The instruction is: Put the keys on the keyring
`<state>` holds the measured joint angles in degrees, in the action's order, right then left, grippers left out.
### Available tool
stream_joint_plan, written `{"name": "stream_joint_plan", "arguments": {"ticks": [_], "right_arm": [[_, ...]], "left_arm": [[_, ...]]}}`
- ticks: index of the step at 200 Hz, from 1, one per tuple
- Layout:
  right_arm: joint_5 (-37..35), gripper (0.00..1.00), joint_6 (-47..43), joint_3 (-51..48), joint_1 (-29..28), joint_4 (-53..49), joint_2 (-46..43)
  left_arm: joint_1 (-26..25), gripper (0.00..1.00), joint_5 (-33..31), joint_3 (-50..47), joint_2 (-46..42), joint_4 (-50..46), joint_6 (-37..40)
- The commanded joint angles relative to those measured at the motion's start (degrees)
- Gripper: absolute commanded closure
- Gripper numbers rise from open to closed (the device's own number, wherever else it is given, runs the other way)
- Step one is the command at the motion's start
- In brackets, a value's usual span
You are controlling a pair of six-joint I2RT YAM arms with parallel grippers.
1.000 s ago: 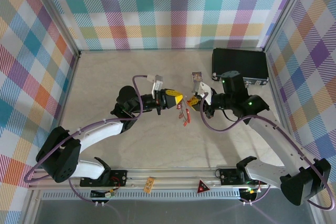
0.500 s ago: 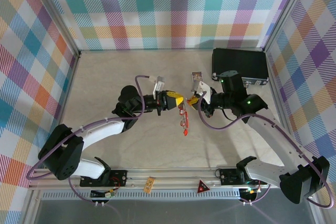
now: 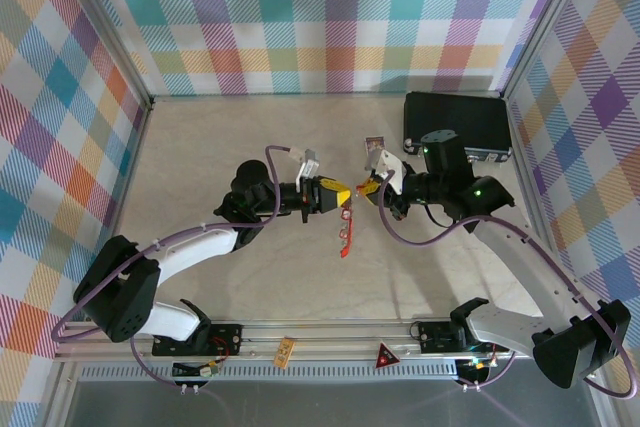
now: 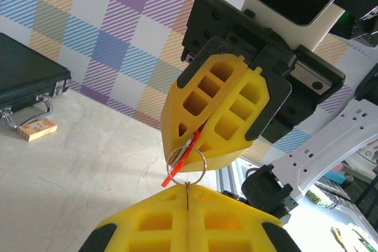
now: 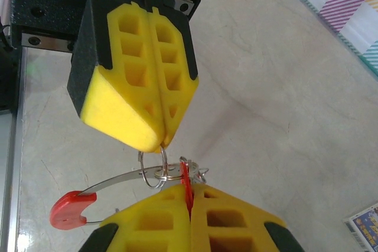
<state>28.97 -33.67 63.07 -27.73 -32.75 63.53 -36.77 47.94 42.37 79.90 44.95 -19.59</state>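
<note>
**Grippers.** The left gripper (image 3: 338,196) and the right gripper (image 3: 371,190) meet tip to tip above the middle of the table (image 3: 200,147). Each carries two wedge-shaped yellow foam pads with rectangular cut-out cells, backed by black plastic shells. Both sets of jaws are fully closed, pad face against pad face.

**Held parts.**
- The left gripper pinches a small wire ring (image 4: 204,165), round, thin and bright metal. A short straight piece of wire runs from the ring down into the seam of the left pads.
- The right gripper pinches one of the keys (image 5: 186,181), a flat red plastic tag seen edge-on in the pad seam. In the left wrist view the tag slants across the opening of the small wire ring.

**Keyring.** The keyring (image 5: 69,209) hangs in the air just beside the pad tips, off the table. It shows as a thin curved grey band ending in a rounded, glossy red tip. Its other end meets the small wire ring; the exact join cannot be made out.

**Surroundings.**
- The table surface is pale and faintly marbled.
- A black textured case (image 3: 455,122) with metal latches lies at the far right.
- A small printed card (image 3: 373,147) lies near it.
</note>
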Motion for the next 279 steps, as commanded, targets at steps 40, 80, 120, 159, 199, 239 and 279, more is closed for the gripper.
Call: {"name": "stream_joint_plan", "arguments": {"ticks": [40, 80, 120, 159, 199, 239, 279], "right_arm": [[0.43, 1.00, -0.39, 2.95, 0.09, -0.71, 0.86], [-1.32, 1.00, -0.34, 2.37, 0.04, -0.36, -0.11], [-3.12, 1.00, 0.31, 2.04, 0.04, 1.01, 0.46], [-4.19, 1.00, 3.06, 3.97, 0.04, 3.55, 5.07], [-4.01, 1.00, 6.21, 6.80, -0.61, 10.14, 12.16], [-4.45, 1.00, 8.77, 15.58, -1.54, 16.20, 23.84], [-2.12, 1.00, 11.85, 32.65, -1.80, 19.45, 40.31]], "left_arm": [[-0.41, 0.67, -1.49, 1.25, -0.01, -1.41, 2.91], [1.25, 0.45, -5.74, -0.39, -3.16, -1.60, 2.17], [2.74, 0.10, -13.42, -2.45, -8.50, -4.08, 2.35], [3.55, 0.00, -27.96, -4.43, -16.35, -10.37, 3.69], [3.64, 0.00, -39.62, -7.18, -24.42, -13.51, 3.85], [3.64, 0.00, -40.91, -7.48, -28.42, -15.85, 5.10], [3.64, 0.00, -42.63, -7.83, -29.43, -17.08, 5.60]]}}
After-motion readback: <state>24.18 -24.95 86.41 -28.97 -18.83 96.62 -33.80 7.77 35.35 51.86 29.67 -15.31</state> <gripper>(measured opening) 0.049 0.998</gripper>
